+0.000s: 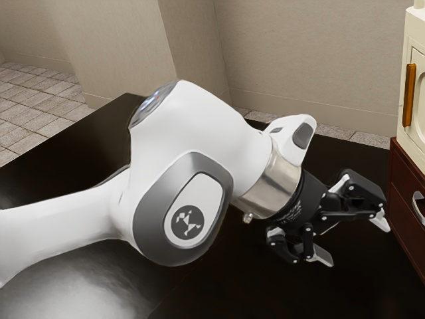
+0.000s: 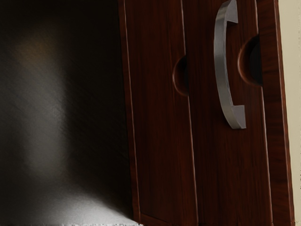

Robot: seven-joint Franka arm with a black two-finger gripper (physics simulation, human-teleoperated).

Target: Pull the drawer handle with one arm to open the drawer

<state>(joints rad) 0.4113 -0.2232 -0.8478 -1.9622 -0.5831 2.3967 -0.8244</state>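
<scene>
Big white arm up front, reaching over a dark table
So just past the gripper there's a reddish-brown wood cabinet, with a cream cupboard above it, higher than the gripper. The drawer is in the wood cabinet's front, ahead of the gripper. The gripper itself is open, fingers spread well apart, close to the cabinet. The curved silver handle is on the drawer front, beyond the fingertips, and the cupboard's orange pull is higher up.
</scene>
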